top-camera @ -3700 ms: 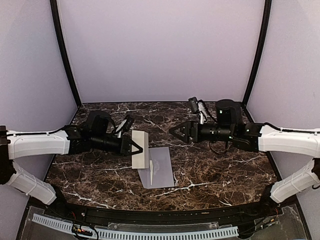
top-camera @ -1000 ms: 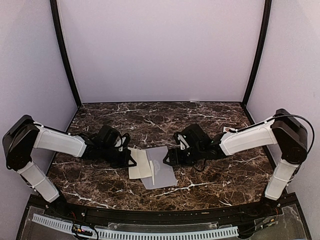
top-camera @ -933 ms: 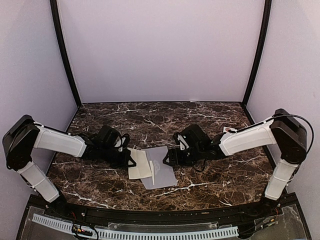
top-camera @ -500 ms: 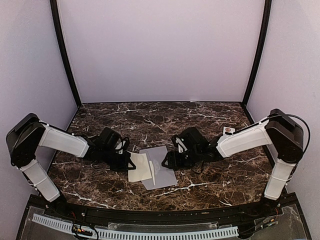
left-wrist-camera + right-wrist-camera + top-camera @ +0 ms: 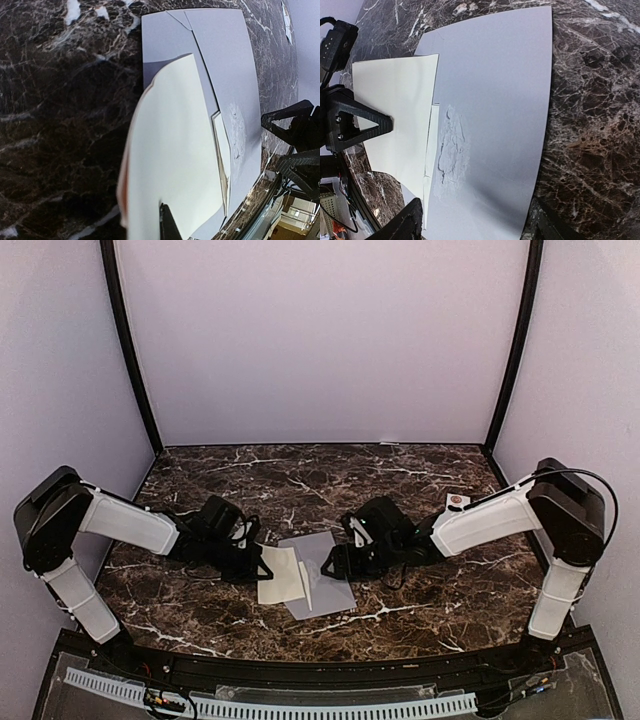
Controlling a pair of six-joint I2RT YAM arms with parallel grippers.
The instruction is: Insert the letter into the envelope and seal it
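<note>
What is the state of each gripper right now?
Left gripper: closed, holding the cream folded paper letter.
Right gripper: open, empty, over the flat grey-lavender paper envelope.

readable text: none that I can make out
envelope [image 5: 495, 90]: plain face, no writing
letter [image 5: 400, 110]: visible side blank
</note>
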